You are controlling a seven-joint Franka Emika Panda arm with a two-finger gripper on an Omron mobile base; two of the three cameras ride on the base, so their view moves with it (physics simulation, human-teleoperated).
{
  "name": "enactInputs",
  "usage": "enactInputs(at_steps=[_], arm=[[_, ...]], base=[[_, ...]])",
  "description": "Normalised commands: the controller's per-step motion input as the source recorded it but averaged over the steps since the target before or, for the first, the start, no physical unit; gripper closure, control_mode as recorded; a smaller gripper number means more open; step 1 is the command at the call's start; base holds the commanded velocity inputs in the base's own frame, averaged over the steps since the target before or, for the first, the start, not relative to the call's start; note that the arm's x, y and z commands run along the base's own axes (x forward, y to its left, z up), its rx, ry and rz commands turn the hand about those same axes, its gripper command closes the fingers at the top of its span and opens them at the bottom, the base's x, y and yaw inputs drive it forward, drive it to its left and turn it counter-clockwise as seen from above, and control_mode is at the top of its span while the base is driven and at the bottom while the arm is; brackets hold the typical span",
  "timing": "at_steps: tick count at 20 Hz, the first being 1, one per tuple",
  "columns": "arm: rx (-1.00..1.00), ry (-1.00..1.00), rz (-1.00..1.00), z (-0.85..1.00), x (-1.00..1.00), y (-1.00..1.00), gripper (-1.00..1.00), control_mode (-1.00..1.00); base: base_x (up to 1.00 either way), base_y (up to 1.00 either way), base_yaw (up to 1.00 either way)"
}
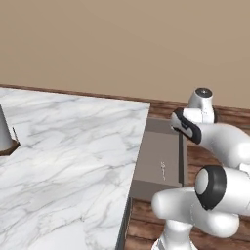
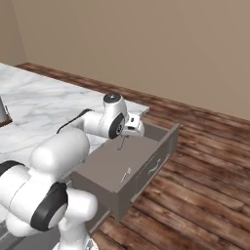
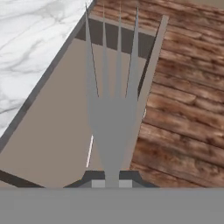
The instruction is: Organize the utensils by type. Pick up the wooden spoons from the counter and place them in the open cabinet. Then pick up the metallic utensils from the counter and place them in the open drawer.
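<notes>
the pincer [image 3: 112, 183] is gripping a metal fork [image 3: 111, 118] above the open drawer [image 2: 105, 161], needing lowering beside the utensil [image 2: 126, 174] already inside before releasing.

We see white grey-veined marble counter [image 1: 68, 146], plain grey-brown flat drawer [image 2: 105, 166], flat grey four-tined metal fork [image 3: 113, 113], dark brown plank floor [image 2: 205, 161].

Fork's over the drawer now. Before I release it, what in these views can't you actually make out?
- Utensil already in the open drawer: a thin silvery sliver, too small to name; the fork partly covers it in the hand view.
- Gripper: fingertips hidden behind the hand, right base view.
- Grey object on the counter: cut by the left edge.
</notes>
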Motion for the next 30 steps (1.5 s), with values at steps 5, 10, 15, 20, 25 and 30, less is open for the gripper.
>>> enactInputs(at_steps=[5, 10, 15, 20, 25, 30], arm=[[0.05, 0.19, -0.1, -0.32, 0.04, 0.0, 1.0, -1.0], [0.06, 0.07, -0.14, -0.4, 0.0, 0.0, 1.0, -1.0], [0.09, 0.0, -0.1, -0.32, 0.02, 0.0, 1.0, -1.0], [0.07, -0.08, -0.05, -0.3, 0.01, 0.01, 1.0, -1.0], [0.01, -0.03, 0.0, -0.04, 0.12, 0.18, 1.0, -1.0], [0.0, 0.0, 0.0, 0.0, 0.16, 0.26, 1.0, -1.0]], base=[[0.0, 0.0, 0.0], [0.0, 0.0, 0.0], [0.0, 0.0, 0.0], [0.0, 0.0, 0.0], [0.0, 0.0, 0.0], [0.0, 0.0, 0.0]])
